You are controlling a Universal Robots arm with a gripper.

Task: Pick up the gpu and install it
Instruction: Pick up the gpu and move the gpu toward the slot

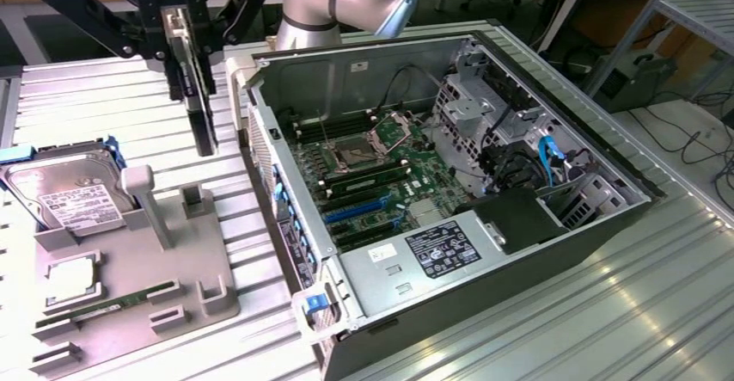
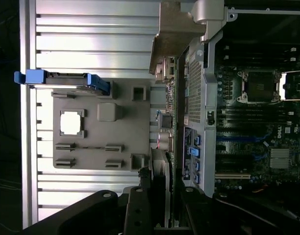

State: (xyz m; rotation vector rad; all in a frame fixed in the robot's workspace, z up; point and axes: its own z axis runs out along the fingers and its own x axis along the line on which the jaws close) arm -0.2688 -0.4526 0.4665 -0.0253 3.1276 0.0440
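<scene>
Gpu (image 1: 204, 130) edge-on, vertical: thin dark card, silver bracket, clamped in claw (image 1: 191, 76).

Count taken on the bench (image 1: 659, 256):

- one open computer case (image 1: 516, 312)
- one motherboard (image 1: 379, 170) inside it
- one blue cable (image 1: 548, 162) inside the case
- one grey parts tray (image 1: 137, 308)
- on the tray: one hard drive (image 1: 69, 196) in a blue carrier, one square silver processor (image 1: 71, 278), one narrow memory stick (image 1: 109, 304)
- one graphics card (image 1: 203, 114), hanging edge-on
- one robot arm (image 1: 339, 3)
</scene>
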